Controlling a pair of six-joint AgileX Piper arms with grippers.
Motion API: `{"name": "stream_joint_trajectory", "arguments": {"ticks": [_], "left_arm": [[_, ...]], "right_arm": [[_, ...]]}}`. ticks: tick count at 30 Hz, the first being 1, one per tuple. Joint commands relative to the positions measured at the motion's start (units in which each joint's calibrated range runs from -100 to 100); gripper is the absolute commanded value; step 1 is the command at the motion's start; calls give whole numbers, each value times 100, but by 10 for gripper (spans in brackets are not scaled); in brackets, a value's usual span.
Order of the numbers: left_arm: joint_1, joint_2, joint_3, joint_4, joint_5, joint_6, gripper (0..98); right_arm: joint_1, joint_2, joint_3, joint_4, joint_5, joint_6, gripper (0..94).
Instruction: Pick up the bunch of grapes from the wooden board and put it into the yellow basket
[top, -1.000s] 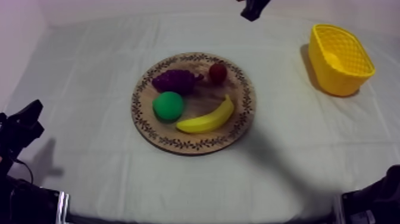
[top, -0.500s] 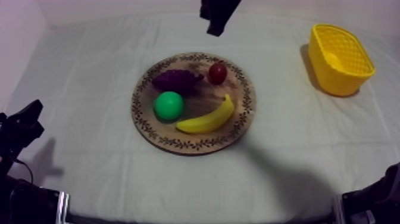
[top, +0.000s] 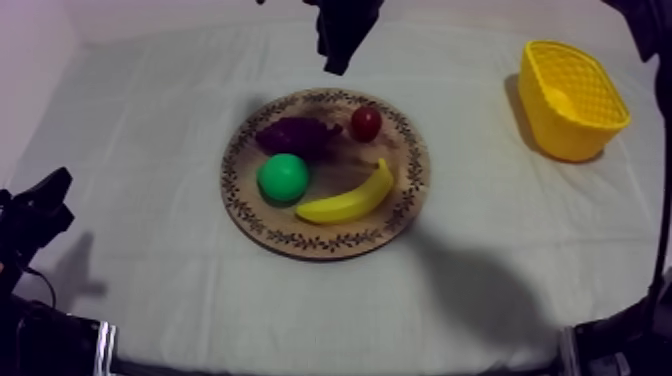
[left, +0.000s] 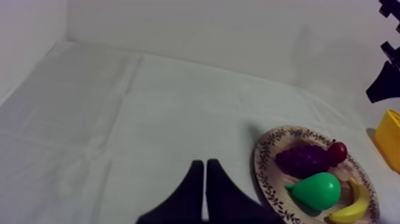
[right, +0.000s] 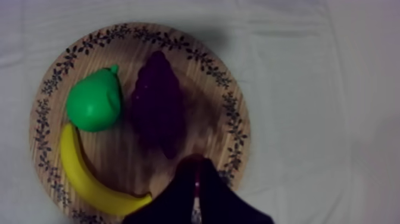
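The purple bunch of grapes (top: 295, 134) lies on the far left part of the round wooden board (top: 405, 195), beside a green pear (top: 283, 177), a small red fruit (top: 366, 123) and a banana (top: 348, 200). My right gripper (top: 338, 40) hangs above the table just beyond the board's far rim. In the right wrist view its fingers lie together as a shut wedge (right: 195, 173) over the board (right: 235, 119), close to the grapes (right: 158, 101). The yellow basket (top: 570, 98) stands at the far right. My left gripper (left: 204, 167) is shut on nothing, low at the left side.
In the left wrist view the board (left: 265, 173) with the grapes (left: 302, 159) and pear (left: 315, 189) sits off to the side, over bare cloth. My right arm (top: 655, 150) runs along the right edge of the table near the basket.
My right gripper has moved left along the far side of the table and come lower, from beyond the board's right part to its far rim. The fruit and left arm have not moved.
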Motion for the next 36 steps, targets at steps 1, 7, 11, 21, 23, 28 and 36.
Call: {"name": "stream_joint_trajectory", "arguments": {"ticks": [1, 7, 11, 21, 23, 28, 36], "left_arm": [[-3, 0, -3, 2, 2, 1, 1], [-3, 0, -3, 2, 2, 1, 1], [-3, 0, -3, 2, 2, 1, 1], [-3, 0, -3, 2, 2, -3, 1], [-3, 0, -3, 2, 2, -4, 1], [-3, 0, -3, 2, 2, -4, 1], [-3, 0, -3, 2, 2, -4, 1]], "right_arm": [[18, 38, -18, -95, 6, 27, 6], [23, 108, -29, -228, 56, 91, 9], [15, 185, -73, -278, 97, 102, 44], [25, 422, -209, -251, 253, 140, 314], [35, 445, -226, -246, 268, 156, 384], [56, 487, -302, -289, 323, 236, 499], [114, 553, -410, -462, 454, 428, 585]]}}
